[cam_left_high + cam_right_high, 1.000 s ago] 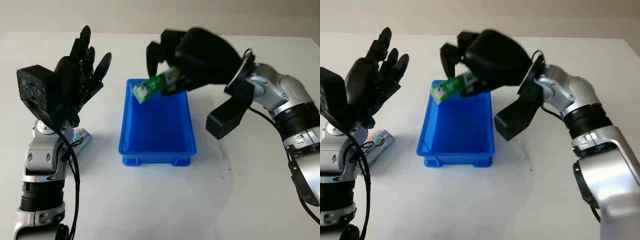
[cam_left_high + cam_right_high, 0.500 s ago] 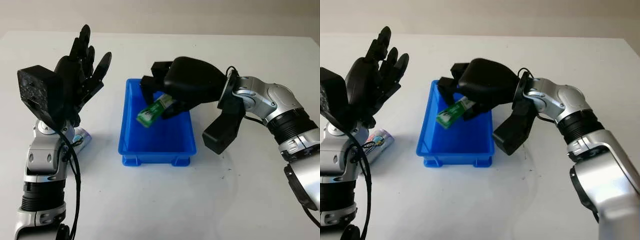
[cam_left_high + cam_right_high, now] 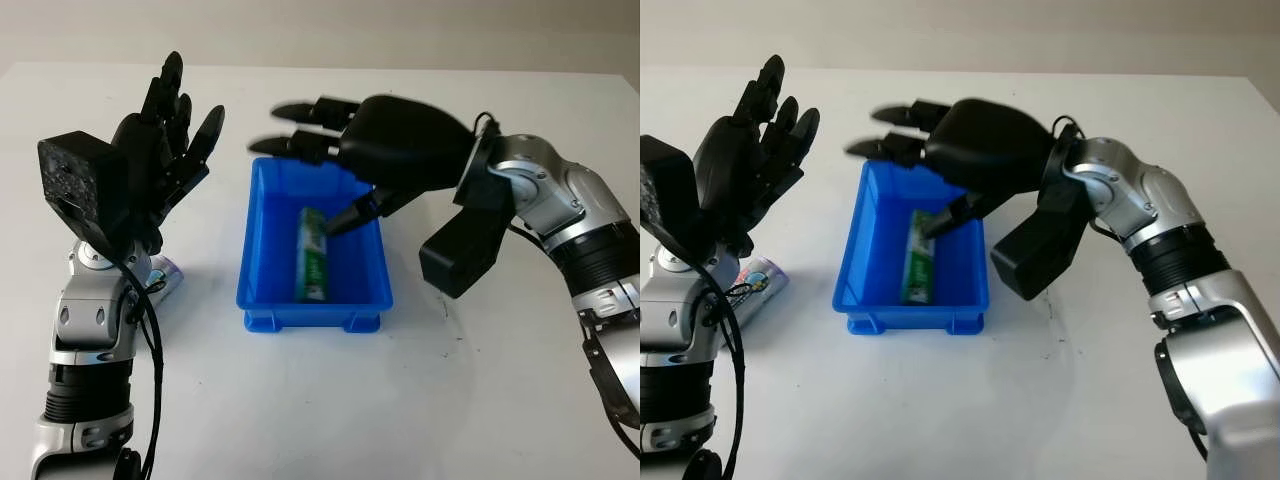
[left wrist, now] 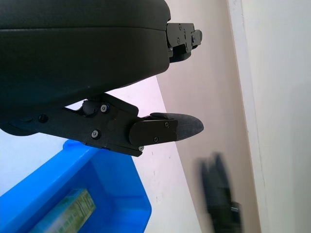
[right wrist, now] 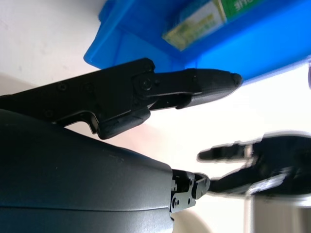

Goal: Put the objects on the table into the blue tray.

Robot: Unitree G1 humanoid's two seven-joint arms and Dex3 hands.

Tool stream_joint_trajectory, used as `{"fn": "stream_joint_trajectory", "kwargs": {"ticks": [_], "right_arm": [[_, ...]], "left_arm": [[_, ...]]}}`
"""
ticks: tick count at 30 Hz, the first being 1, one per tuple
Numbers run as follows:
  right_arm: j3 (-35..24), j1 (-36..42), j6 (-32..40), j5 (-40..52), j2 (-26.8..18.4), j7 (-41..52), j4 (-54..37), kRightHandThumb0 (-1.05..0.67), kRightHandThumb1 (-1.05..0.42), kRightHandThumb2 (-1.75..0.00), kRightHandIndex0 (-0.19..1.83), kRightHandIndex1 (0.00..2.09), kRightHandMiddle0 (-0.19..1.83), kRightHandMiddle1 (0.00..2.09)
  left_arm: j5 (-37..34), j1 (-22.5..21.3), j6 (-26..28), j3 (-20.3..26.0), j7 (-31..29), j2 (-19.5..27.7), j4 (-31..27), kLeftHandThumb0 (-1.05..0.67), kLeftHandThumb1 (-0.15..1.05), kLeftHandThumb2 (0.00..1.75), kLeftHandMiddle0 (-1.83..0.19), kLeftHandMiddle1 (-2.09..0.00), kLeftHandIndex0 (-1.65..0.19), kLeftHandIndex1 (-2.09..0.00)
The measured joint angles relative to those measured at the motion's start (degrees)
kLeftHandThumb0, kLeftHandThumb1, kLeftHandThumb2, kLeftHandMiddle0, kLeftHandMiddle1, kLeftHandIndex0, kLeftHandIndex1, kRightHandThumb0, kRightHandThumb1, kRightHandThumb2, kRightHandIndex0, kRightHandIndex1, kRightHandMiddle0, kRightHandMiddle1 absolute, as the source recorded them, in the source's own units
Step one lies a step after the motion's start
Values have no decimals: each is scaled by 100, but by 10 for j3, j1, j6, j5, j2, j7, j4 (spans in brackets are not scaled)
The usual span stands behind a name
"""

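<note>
The green box (image 3: 313, 255) lies flat inside the blue tray (image 3: 262, 245), lengthwise along its floor. The right hand (image 3: 385, 160) is above the tray's far end, open and holding nothing. The left hand (image 3: 160, 150) is raised left of the tray, open, empty; a small tube (image 3: 752, 283) lies on the table (image 3: 330, 400) beneath it.

Small cylindrical object with printed label (image 3: 758, 281), lying on the white table left of the blue plastic tray (image 3: 865, 255): mostly hidden behind the raised black left hand (image 3: 745, 165) and its arm; print too small to read. Green rectangular packet (image 3: 313, 255) in tray: lettering illegible. Left wrist view: right hand (image 4: 219, 194) blurred, cut by edge.
</note>
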Motion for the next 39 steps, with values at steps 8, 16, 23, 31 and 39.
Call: {"fn": "stream_joint_trajectory", "kwargs": {"ticks": [8, 16, 23, 31, 39], "right_arm": [[-111, 105, 206, 187, 38, 46, -56, -87, -105, -50, -19, 0, -19, 0], [-168, 180, 291, 217, 83, -31, -92, -81, -105, -61, -19, 0, -19, 0], [-216, 220, 407, 288, 143, -69, -166, -75, -105, -61, -19, 0, -19, 0], [-234, 244, 452, 307, 168, -92, -197, -73, -105, -59, -19, 0, -19, 0], [-237, 258, 470, 313, 186, -100, -205, -73, -105, -59, -19, 0, -19, 0]], "left_arm": [[-5, 1, -2, 2, -5, 0, -2, -44, 105, 43, 9, -5, 11, -5], [-1, 2, -7, 2, -8, 1, -2, -46, 105, 41, 9, -5, 10, -5], [-3, 2, -3, 3, -9, 2, -2, -44, 105, 43, 10, -5, 11, -5], [-3, 3, 2, 4, -9, 6, -5, -44, 105, 42, 9, -6, 12, -5], [-4, 5, 4, 8, -6, 6, -5, -42, 105, 43, 9, -5, 12, -5]]}}
